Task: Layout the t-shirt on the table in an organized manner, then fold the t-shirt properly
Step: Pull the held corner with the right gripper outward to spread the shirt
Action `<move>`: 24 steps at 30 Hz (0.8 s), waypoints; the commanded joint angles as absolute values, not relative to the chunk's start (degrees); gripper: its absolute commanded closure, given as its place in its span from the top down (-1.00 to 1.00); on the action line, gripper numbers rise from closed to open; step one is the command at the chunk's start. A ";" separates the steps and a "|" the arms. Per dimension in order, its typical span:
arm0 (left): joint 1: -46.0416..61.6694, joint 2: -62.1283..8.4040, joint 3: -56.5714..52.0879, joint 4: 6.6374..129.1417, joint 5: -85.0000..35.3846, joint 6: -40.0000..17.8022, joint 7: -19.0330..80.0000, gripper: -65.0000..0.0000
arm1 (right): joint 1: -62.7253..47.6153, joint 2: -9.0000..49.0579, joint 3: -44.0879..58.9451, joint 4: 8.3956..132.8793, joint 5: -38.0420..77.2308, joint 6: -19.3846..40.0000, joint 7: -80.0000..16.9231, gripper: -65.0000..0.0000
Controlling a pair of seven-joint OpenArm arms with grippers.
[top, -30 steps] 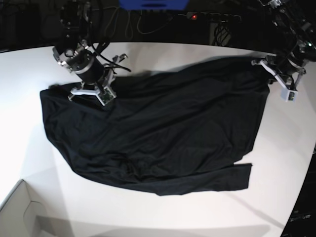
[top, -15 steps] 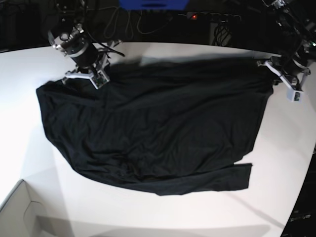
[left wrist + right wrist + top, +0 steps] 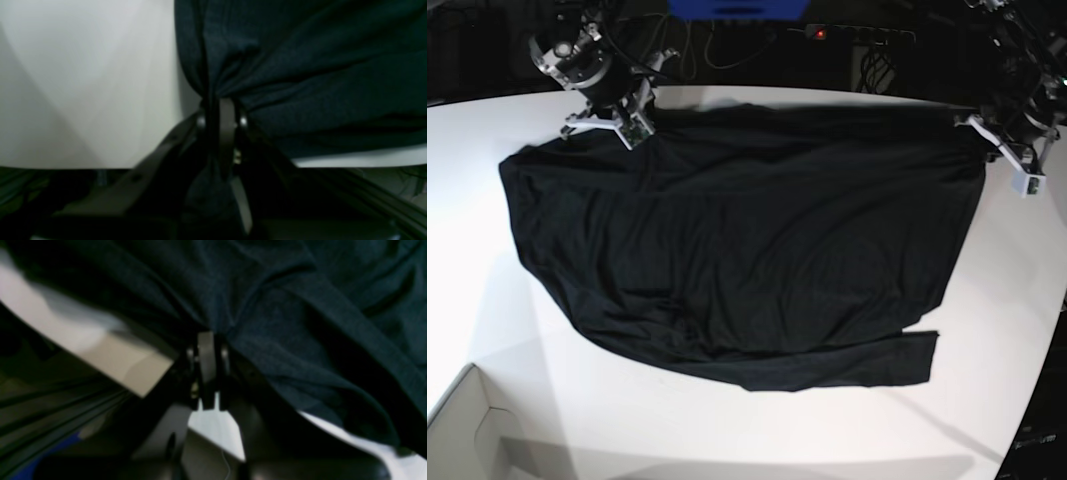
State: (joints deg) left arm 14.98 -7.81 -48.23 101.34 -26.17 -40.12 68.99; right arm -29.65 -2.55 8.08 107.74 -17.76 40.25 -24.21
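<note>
The black t-shirt (image 3: 747,240) lies spread over the white table (image 3: 987,330), its far edge pulled taut between both arms. At the base view's far right, my left gripper (image 3: 989,143) is shut on the shirt's far right corner. In the left wrist view the left gripper (image 3: 222,113) pinches bunched cloth of the t-shirt (image 3: 317,66) over the table (image 3: 83,83). At the far left, my right gripper (image 3: 632,135) is shut on the shirt's far left edge. The right wrist view shows the right gripper (image 3: 206,346) clamping dark folds of the t-shirt (image 3: 300,323).
A white box corner (image 3: 467,430) sits at the near left. A power strip (image 3: 857,35) and cables lie behind the table's curved far edge. A long sleeve (image 3: 857,365) trails along the shirt's near side.
Both grippers have pulled the shirt's far edge away toward the back of the table. The right gripper moved furthest, up and back. The cloth now lies flatter and more stretched.
</note>
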 commanded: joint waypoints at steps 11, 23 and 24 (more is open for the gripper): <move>16.31 -9.45 -48.84 100.00 -26.42 -40.00 68.44 -0.99 | -32.57 -3.91 8.13 113.80 -17.19 40.00 -23.16 -1.00; 15.69 -10.51 -52.26 100.09 -26.77 -40.00 68.44 -0.99 | -37.58 -3.12 5.58 114.15 -17.19 40.00 -23.16 -1.00; 15.60 -10.51 -52.18 100.26 -26.86 -40.00 68.44 -0.99 | -38.11 -2.68 4.88 114.15 -17.19 40.00 -23.16 -1.00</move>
State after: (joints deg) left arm 15.81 -9.52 -51.94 99.04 -26.59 -40.14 69.12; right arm -37.56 -3.03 4.73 112.90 -17.61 40.23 -23.94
